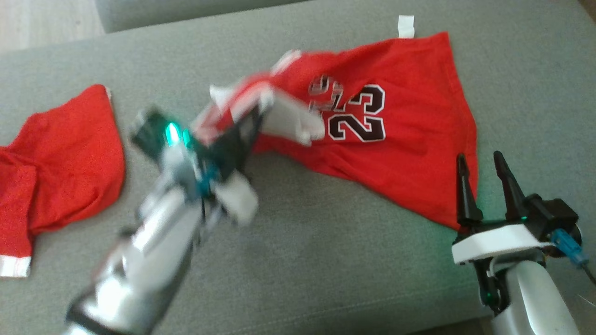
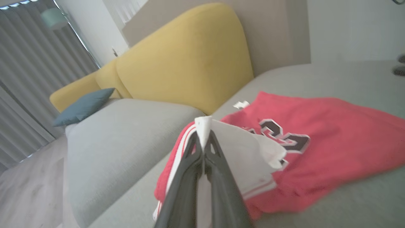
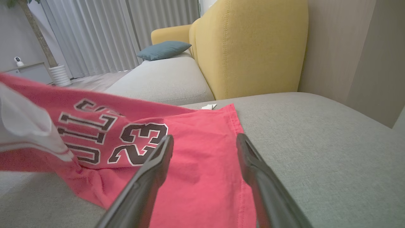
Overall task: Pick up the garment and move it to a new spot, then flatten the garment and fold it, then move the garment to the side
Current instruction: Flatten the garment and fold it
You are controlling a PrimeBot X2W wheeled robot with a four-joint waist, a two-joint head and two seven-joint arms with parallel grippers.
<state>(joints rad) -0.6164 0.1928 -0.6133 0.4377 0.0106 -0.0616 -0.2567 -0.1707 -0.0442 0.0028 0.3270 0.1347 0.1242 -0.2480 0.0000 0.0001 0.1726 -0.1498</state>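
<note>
**On the grey seat: left edge pinched, right side free**

At the far left of the grey seat cushion point(image 1: 298, 270) lies a second red cloth point(image 1: 65, 158), well apart from my work; I leave it alone. Next along, my left gripper point(image 2: 204, 139) is clamped tight on the white trim point(image 2: 203, 124) of the red jersey point(image 1: 400, 121). That edge is raised off the cushion, while the numbered body lies spread toward the right. My arm is smeared in the head view, so I can only guess that the raised part is the collar or an armhole. At the right, my right gripper point(image 1: 479, 159) stands with its fingers spread and nothing between them, just at the jersey's lower right hem. To carry the jersey well, I judge that I should take that hem with the right fingers before lifting, catch both layers, and raise both grippers level so the cloth hangs flat and neither drags nor bunches.
</note>
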